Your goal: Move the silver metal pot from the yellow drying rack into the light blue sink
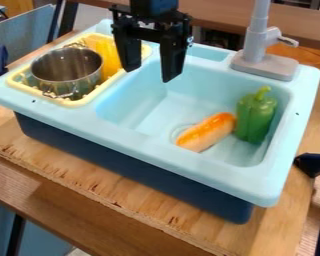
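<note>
Steel marks the pot (68, 71), sitting inside the yellow rack (77, 103) at left, with a yellow piece (108, 56) just beside it. Right of them, my gripper (149, 75) hangs above the far-left part of the sink (142, 141), fingers apart, nothing held; I judge any grasp calls for lowering first. The basin holds orange toy food (208, 132), then a green pepper (255, 116) at right.

We are seeing a pale plywood board (89, 176) lying on a darker brown wooden table (56, 200), its near edge running rough and splintered from the left side toward the bottom. On the board, a wide toy sink (149, 150) is sitting at a slant, its light-blue top spreading over a dark-blue base (136, 175).
</note>
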{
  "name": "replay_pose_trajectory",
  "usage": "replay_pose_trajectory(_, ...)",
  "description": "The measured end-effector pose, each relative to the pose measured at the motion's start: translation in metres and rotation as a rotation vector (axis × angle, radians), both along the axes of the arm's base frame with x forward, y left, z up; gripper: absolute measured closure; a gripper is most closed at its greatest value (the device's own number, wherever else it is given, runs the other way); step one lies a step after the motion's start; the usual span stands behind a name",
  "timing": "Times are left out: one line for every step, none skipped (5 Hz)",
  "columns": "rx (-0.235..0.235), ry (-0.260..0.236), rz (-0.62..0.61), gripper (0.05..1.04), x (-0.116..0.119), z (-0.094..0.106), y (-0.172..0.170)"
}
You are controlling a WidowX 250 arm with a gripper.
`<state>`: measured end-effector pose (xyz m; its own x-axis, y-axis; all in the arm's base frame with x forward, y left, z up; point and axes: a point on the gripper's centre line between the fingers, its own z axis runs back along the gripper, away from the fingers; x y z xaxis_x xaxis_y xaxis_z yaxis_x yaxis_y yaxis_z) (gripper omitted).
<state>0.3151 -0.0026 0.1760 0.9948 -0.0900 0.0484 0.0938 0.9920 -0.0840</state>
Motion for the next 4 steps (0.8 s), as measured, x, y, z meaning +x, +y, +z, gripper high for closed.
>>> replay_pose_trajectory(-0.001,0.034,0.002,0.085,-0.001,-0.01,0.0)
replay_pose_trajectory(0.007,0.04,0.049,0.085,-0.012,-0.012,0.011)
replay_pose_trajectory(0.027,0.018,0.116,0.085,-0.026,-0.003,0.03)
replay_pose_trajectory(0.051,0.019,0.146,0.085,-0.034,0.004,0.042)
